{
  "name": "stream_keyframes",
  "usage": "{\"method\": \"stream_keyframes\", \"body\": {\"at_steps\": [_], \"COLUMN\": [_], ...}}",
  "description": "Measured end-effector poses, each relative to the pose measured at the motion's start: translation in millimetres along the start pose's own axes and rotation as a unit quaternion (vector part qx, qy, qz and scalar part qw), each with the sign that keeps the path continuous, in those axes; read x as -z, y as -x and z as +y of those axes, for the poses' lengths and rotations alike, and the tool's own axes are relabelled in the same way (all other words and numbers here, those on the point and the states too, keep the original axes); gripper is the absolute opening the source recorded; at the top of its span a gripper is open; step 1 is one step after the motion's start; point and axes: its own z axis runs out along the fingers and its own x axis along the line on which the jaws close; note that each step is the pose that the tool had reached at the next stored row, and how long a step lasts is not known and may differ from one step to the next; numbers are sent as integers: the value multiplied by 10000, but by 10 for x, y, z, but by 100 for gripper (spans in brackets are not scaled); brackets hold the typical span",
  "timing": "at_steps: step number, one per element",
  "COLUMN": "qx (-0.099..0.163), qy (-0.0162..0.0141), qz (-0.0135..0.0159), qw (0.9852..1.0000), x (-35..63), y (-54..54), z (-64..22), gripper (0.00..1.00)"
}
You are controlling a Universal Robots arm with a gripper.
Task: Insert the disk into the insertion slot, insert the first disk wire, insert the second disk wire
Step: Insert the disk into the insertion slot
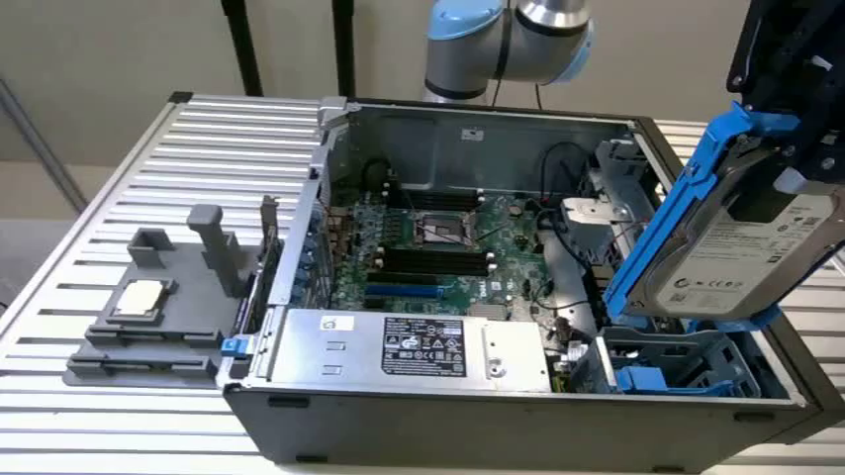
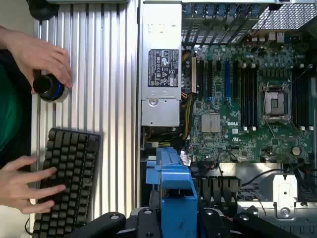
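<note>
The disk (image 1: 739, 252), silver-grey with a white label, hangs tilted on edge over the open computer case's near corner at the exterior view's right. Its blue carrier frame (image 1: 676, 203) wraps around it. My gripper (image 1: 782, 183) comes down from the top of the exterior view's right and is shut on the disk. In the wrist view the blue carrier (image 2: 174, 186) sits between my black fingers (image 2: 148, 220). Directly below the disk is the insertion slot (image 1: 687, 358), a grey cage with blue rails (image 1: 644, 381). Black cables (image 1: 571, 322) run beside the cage; which are the disk wires I cannot tell.
A silver power supply with a black label (image 1: 416, 346) fills the case's near side, with the motherboard (image 1: 436, 247) behind it. A grey fixture holding a small square chip (image 1: 139, 302) stands on the slatted table. A person's hands rest on a keyboard (image 2: 64, 178) and a knob (image 2: 49, 87).
</note>
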Motion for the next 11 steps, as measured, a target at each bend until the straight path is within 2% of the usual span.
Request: {"method": "stream_keyframes", "body": {"at_steps": [7,8,9,11], "qx": [0,1,2,5], "qy": [0,0,0,2], "qz": [0,-9,-27,-98], "qw": [10000,10000,10000,10000], "x": [0,-1,-2,-8], "y": [0,0,1,1], "z": [0,-5,-21,-74], "gripper": [32,32,32,32]}}
